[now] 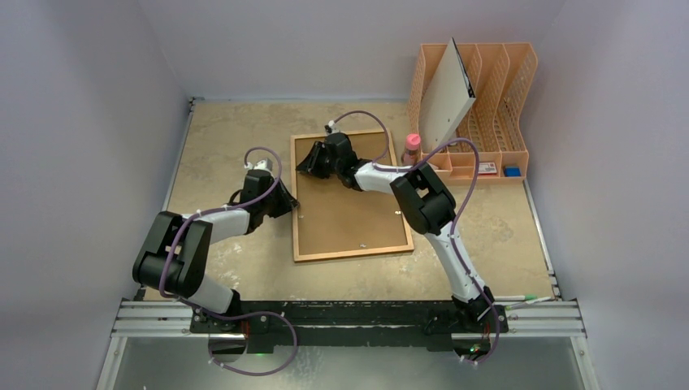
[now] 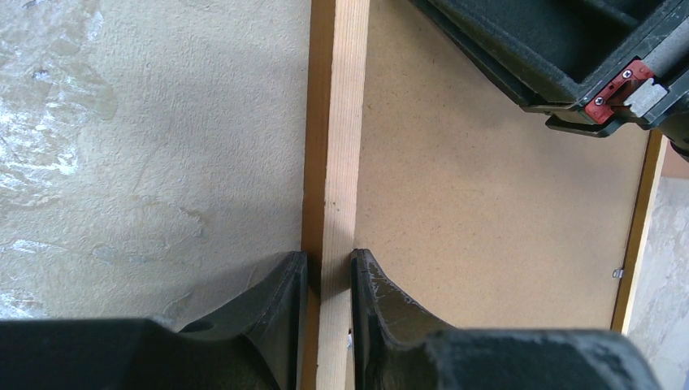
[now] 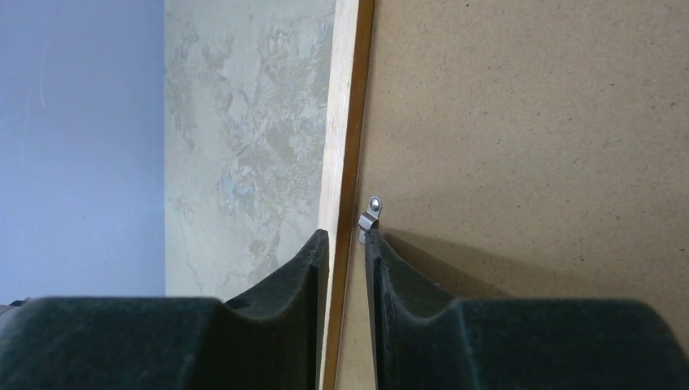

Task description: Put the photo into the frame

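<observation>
1. Frame (image 1: 353,253) was lying face down mid-desk (image 1: 219,130), with the brown backing board (image 1: 349,215) facing up and sitting inside the rails.
2. My left hand (image 2: 327,260) was clamped across the left rail, one finger on the outside and one on the board side.
3. My right hand (image 3: 347,237) was by a rail too, up near the far left corner, right at a little metal clip (image 3: 370,213).
4. Progress-wise, I honestly couldn't spot the photo for sure. A pale sheet (image 1: 445,93) leaned in the orange file rack (image 1: 496,106), but I couldn't tell if that was the print. If it was, my guess is the board had yet to come out and the print go in.
5. Room: there was open desk to the left of the frame and in front of it. The right side was tighter, with a pink bottle (image 1: 413,146) just beside the far right corner and the rack behind that. My two hands sat close together, so any lift looked like it needed care.
</observation>
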